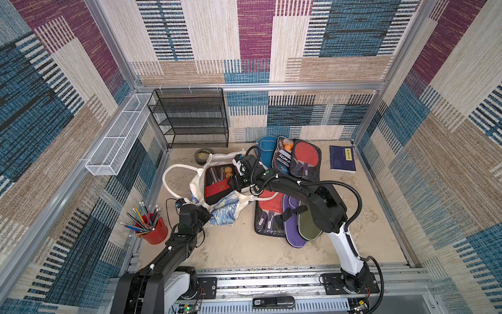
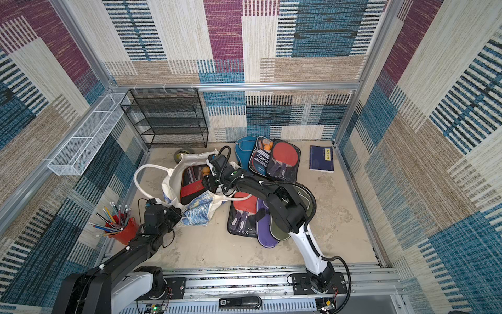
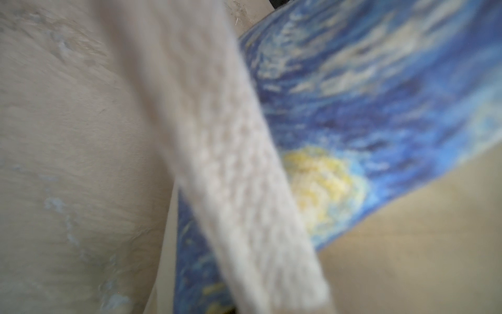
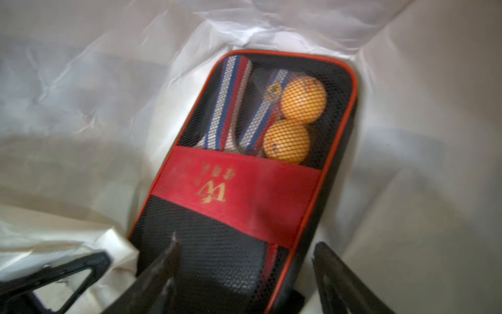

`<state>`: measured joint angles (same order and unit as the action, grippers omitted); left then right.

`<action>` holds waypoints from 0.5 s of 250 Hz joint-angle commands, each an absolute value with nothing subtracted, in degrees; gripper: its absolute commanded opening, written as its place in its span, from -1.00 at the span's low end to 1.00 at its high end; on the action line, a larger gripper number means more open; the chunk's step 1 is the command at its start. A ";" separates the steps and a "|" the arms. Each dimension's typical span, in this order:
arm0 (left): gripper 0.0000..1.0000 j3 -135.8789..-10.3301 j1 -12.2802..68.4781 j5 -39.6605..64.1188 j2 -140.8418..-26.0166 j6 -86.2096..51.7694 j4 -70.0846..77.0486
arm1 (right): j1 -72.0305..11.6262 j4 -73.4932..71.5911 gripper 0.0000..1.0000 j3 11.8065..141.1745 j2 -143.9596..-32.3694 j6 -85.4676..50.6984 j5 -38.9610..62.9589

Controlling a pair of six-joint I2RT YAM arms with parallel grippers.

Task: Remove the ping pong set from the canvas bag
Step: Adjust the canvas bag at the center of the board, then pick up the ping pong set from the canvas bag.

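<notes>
Holding left pincer (image 1: 206,213): its fingers are squeezed together on the white cloth at the edge of the bag (image 1: 225,210). Up close, a cloth strap (image 3: 231,163) runs past its camera, over the blue and yellow swirly picture.
Wide right pincer (image 4: 245,242): its fingers stand apart in the mouth of the bag. The near end of the ping pong set (image 4: 239,190) sits between them, with a gap beside one finger.
Ping pong set: a flat black net case with a red band and a red edge. It lies inside the bag, on the white cloth.
Orange balls (image 4: 303,99): two of them, touching, inside the net next to two stripy paddle handles.
Bag: it lies on the table (image 1: 244,252) with its mouth gaping up. One long loop handle (image 1: 168,176) is spread flat on the table.
Under the right arm: a see-through case (image 1: 267,214) with red paddles, a purple cover (image 1: 292,231) and a green cover (image 1: 309,225), all piled together.
By the back wall: a red paddle case (image 1: 305,156) and a blue cover (image 1: 264,151).
Around the edges: a dark blue book (image 1: 342,159), a roll of tape (image 1: 202,157), a red cup (image 1: 156,231) full of pencils, a black net shelf (image 1: 193,117) and a white wire basket (image 1: 119,133).
</notes>
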<state>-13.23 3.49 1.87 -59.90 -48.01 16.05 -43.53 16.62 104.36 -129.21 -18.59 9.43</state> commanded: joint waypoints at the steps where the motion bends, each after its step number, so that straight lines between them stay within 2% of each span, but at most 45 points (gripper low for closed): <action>1: -1.00 -12.92 3.44 1.57 -59.48 -48.26 11.08 | -42.57 13.58 0.69 104.95 -130.69 -19.99 9.18; 125: -1.00 -12.74 3.51 2.04 -59.81 -47.91 11.66 | -41.83 13.40 0.70 112.24 -139.45 -23.61 12.54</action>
<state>-13.17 3.51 2.31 -59.59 -48.01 15.62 -41.82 12.56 110.39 -137.49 -21.45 11.60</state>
